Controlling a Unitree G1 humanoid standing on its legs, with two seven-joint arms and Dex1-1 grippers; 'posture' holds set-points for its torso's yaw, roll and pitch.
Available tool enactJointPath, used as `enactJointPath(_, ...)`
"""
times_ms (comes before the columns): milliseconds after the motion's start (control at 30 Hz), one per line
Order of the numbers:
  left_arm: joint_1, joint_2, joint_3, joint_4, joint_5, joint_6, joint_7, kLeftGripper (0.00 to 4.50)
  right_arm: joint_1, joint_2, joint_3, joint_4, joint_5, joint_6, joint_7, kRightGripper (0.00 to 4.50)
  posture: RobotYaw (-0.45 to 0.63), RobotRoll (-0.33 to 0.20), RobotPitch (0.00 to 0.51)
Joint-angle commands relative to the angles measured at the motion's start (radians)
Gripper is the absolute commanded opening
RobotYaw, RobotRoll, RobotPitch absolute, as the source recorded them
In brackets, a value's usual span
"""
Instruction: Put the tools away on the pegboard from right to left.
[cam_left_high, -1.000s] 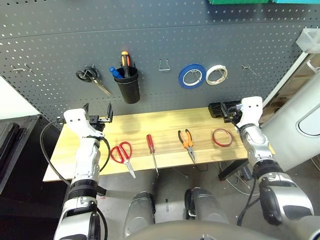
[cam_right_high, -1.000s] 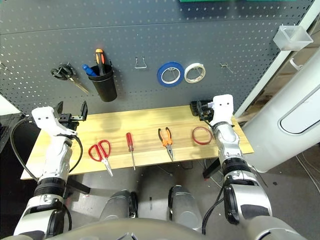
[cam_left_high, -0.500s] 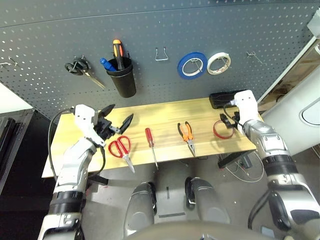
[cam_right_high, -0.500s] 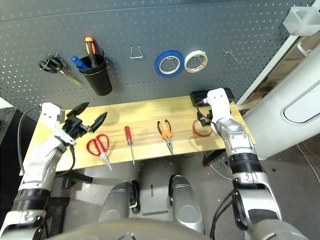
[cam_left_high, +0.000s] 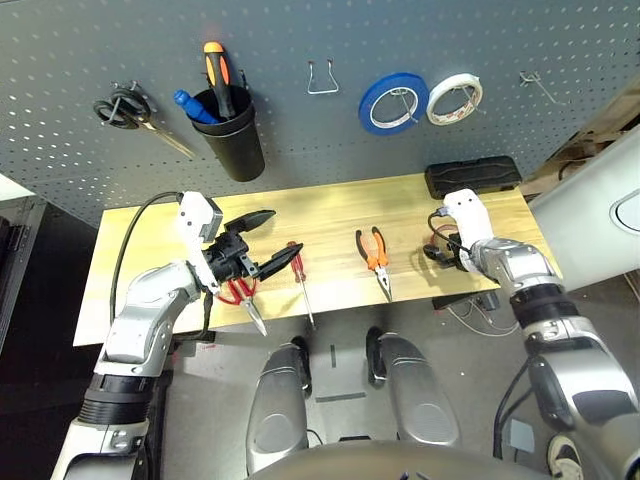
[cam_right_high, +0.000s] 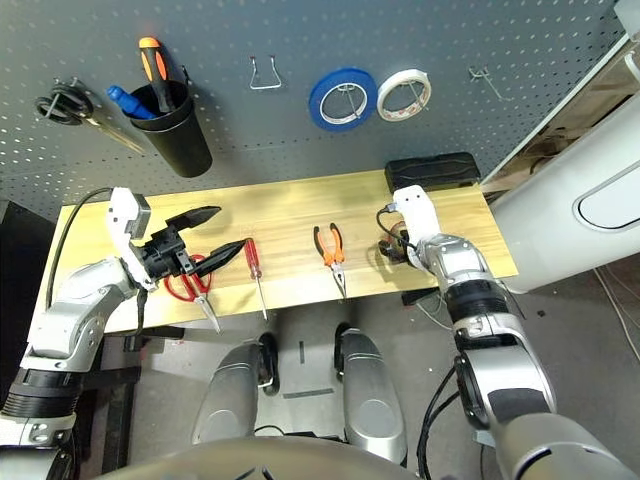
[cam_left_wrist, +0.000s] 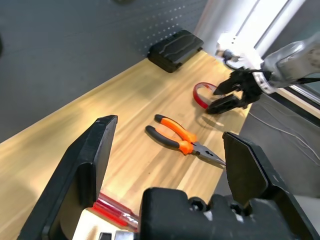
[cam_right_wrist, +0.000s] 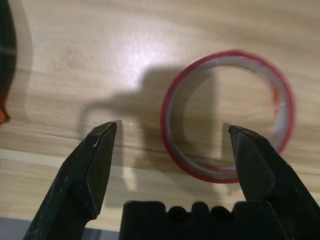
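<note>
1. The pegboard (cam_left_high: 300, 150) stands behind both tools, carrying black-handled scissors (cam_left_high: 135, 110), a black cup (cam_left_high: 232, 140), a bare wire hook (cam_left_high: 321, 78), a blue tape roll (cam_left_high: 392, 103) and a white tape roll (cam_left_high: 453, 98). Its contents sit higher and further apart in the head views than a second ago, because the camera has tilted, not because they moved.
2. The desk (cam_left_high: 320, 215) lies under both tools, with a black case (cam_left_high: 472, 176) at its back edge beyond the right tool.
3. The left tool (cam_left_high: 262, 240), a second ago up near the desk's back left edge pointing at the pegboard, now hangs lower, turned toward the right, its fingers wide and empty.
4. The right tool (cam_right_wrist: 170, 135), earlier level near the black case, now tips down over the desk, its fingers wide and empty.
5. The red-handled scissors (cam_left_high: 240, 296) lie just below the left tool, unmoved.
6. The slim red-handled screwdriver (cam_left_high: 300, 285) lies just beside the left tool's fingertips.
7. The orange-handled pliers (cam_left_high: 375, 258) lie between the two tools.
8. The thin red tape ring (cam_right_wrist: 227, 127) lies flat on the desk under the right tool, its near rim between the spread fingers, untouched.
</note>
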Motion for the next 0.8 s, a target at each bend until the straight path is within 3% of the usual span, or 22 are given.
enactJointPath(33, 0.037, 0.002, -0.006, -0.02, 0.003, -0.005, -0.012, 4.5, -0.021, 0.015, 0.003, 0.142, -0.018, -0.07, -0.02, 3.87, -0.07, 0.0, 0.266)
enactJointPath(200, 0.041, -0.005, -0.003, -0.016, 0.009, -0.019, -0.004, 4.5, -0.06, 0.033, -0.006, 0.253, -0.02, -0.137, -0.033, 1.96, -0.06, 0.0, 0.245)
enactJointPath(367, 0.007, -0.013, -0.004, 0.001, 0.012, -0.028, 0.0, 4.5, -0.059, 0.02, -0.015, 0.233, -0.016, -0.158, -0.039, 0.06, -0.07, 0.0, 0.209)
enactJointPath(533, -0.034, -0.016, -0.004, -0.001, -0.003, -0.008, -0.006, 4.5, 0.007, -0.013, -0.013, 0.021, -0.011, -0.121, -0.024, 0.02, -0.08, 0.0, 0.164)
enactJointPath(800, -0.13, 0.022, 0.042, -0.035, -0.106, 0.111, -0.033, 4.5, 0.218, -0.077, -0.061, -0.562, 0.011, 0.072, -0.048, 0.02, -0.1, 0.0, 0.107)
